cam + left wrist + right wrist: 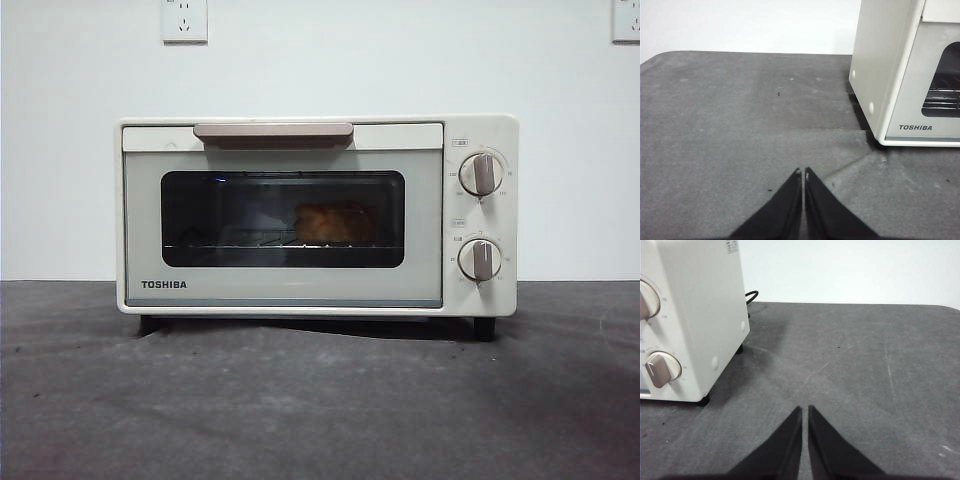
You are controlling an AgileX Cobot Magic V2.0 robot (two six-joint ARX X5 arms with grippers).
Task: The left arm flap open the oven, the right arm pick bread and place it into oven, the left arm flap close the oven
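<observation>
The cream-white TOSHIBA oven point(318, 215) stands in the middle of the table with its door shut and its beige bar handle point(273, 131) at the top. The golden-orange bread point(333, 222) lies inside on the wire rack, seen through the dark glass window. No arm shows in the front view. My left gripper point(801, 173) is shut and empty over the mat, off the oven's point(907, 75) left side. My right gripper point(805, 410) is shut and empty over the mat, off the oven's point(690, 315) knob side.
Two beige knobs point(482, 174) sit on the oven's right panel. A black power cable point(751, 295) runs behind the oven. The dark grey mat point(320, 400) covers the table, and a white wall with sockets point(185, 20) stands behind.
</observation>
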